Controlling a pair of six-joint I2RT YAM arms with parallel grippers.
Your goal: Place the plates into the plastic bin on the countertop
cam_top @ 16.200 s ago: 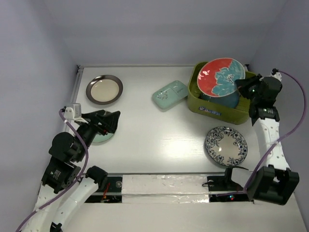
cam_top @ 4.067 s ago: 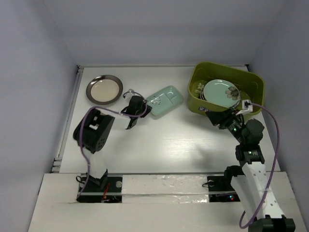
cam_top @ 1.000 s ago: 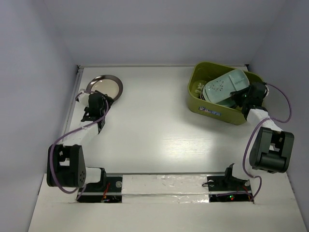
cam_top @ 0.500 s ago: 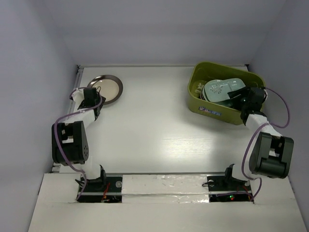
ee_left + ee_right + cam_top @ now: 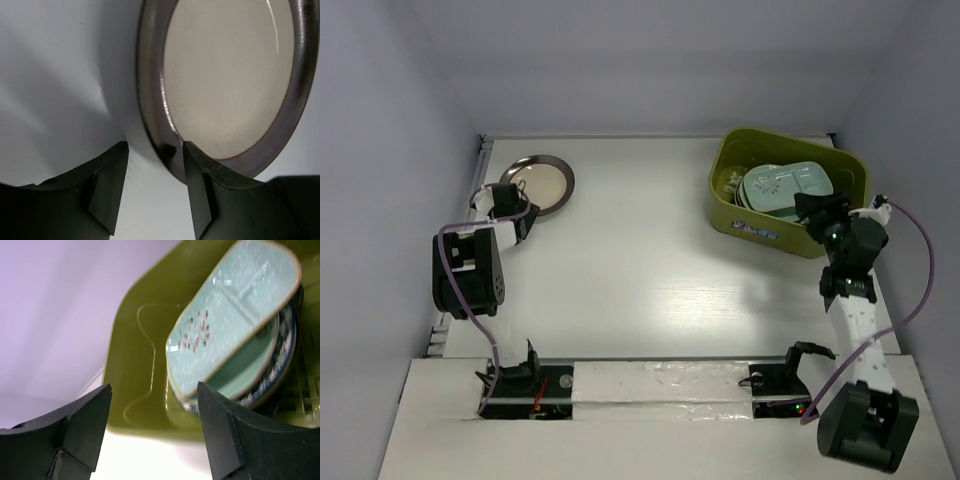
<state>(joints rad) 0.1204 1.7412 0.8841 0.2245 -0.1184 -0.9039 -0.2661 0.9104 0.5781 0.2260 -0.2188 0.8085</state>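
One metal-rimmed plate [image 5: 225, 75] just ahead of left pincer [image 5: 155, 150], jaws apart, rim perhaps touching.

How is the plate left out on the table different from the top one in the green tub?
The table plate is round and cream with a dark metal rim; the tub plate is a mint rounded rectangle with dividers and small flowers. The table plate lies alone, flat on the table; the tub plate rests on other plates inside the tub. Both are shallow dishes.
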